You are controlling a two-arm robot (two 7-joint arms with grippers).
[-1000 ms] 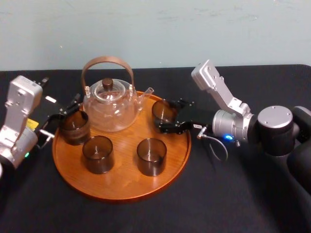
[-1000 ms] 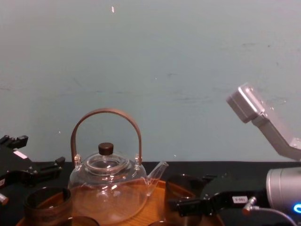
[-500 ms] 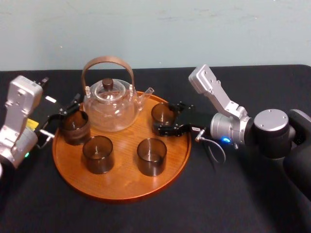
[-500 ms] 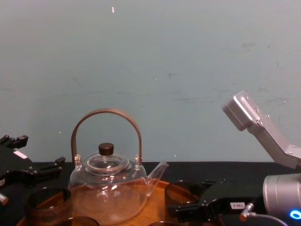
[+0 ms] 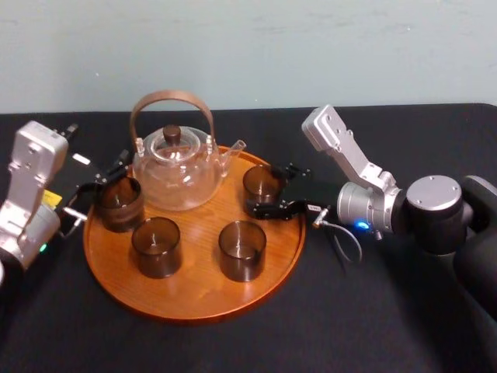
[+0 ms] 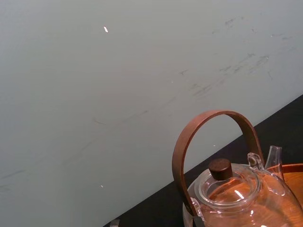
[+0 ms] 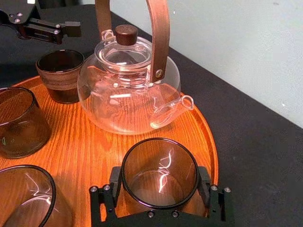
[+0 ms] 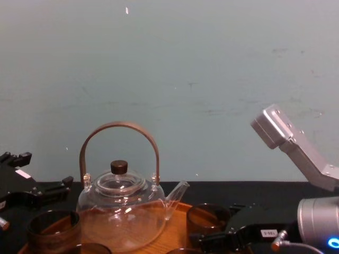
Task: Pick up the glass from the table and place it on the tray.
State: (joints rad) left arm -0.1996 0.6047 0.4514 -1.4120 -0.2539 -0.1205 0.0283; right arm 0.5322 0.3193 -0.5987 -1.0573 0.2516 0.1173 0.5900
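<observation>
**Glass between the open right jaws, over the tray's right edge**

The right gripper (image 7: 158, 195) has one jaw on each side of the glass (image 7: 159, 170). The jaws are open, so I read them as standing around the glass without squeezing it, about mid-height. The glass is upright and sits inside the rim of the tray (image 5: 194, 303), on the robot's right, just beside the spout of the teapot (image 5: 175, 167). From my seat I can't tell whether its base is resting on the wood or hanging a hair above it.

I judge this glass to be light, stiff and thin-walled. It is smooth enough to slip under a weak grip and brittle enough to crack under a hard one. The jaws' present place, low on the straight wall and clear of the lip, is where I'd want it, with no squeeze.

What remains is to back out towards the table (image 5: 373, 311) without nudging it into the spout.

Three more cups stand on the tray: two at the front (image 5: 156, 247) (image 5: 241, 250) and a ribbed one (image 5: 118, 203) at the left rim. The left gripper (image 5: 102, 185) waits by that ribbed cup with its jaws spread, holding nothing.
</observation>
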